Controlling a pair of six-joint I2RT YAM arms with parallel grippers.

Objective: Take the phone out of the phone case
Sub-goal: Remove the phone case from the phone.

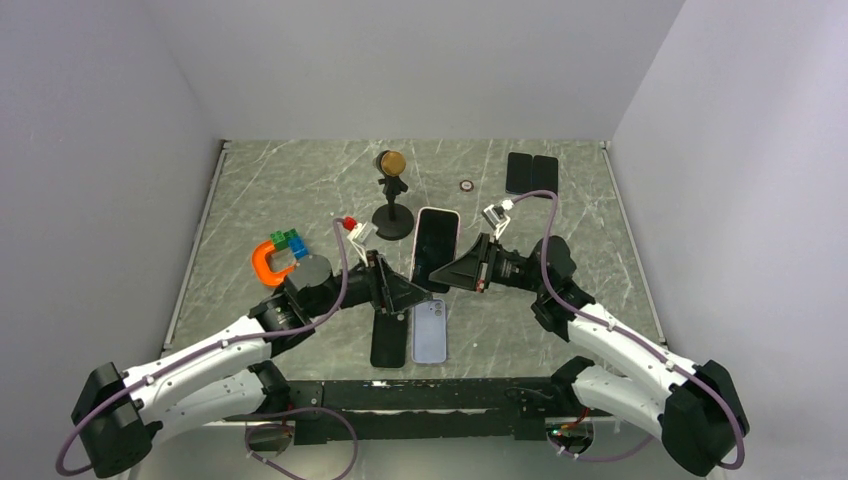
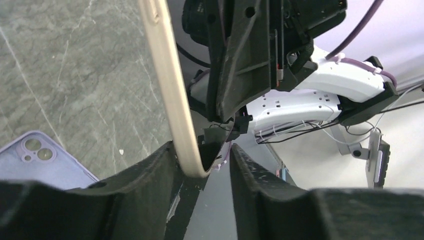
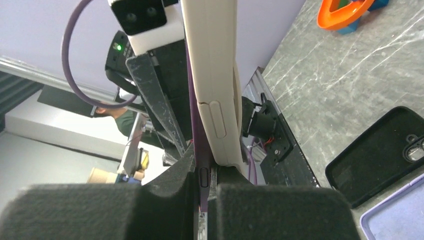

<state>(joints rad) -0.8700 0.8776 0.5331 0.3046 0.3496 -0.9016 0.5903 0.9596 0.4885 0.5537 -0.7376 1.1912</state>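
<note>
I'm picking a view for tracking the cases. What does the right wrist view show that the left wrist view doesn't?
Only right wrist: the black case, an orange horseshoe toy, and the right gripper clamping the phone. Only left wrist: the phone's corner sitting loose in the open left gripper, plus camera cutouts in the lavender case. Both: the phone, the lavender case and the marble table.
</note>
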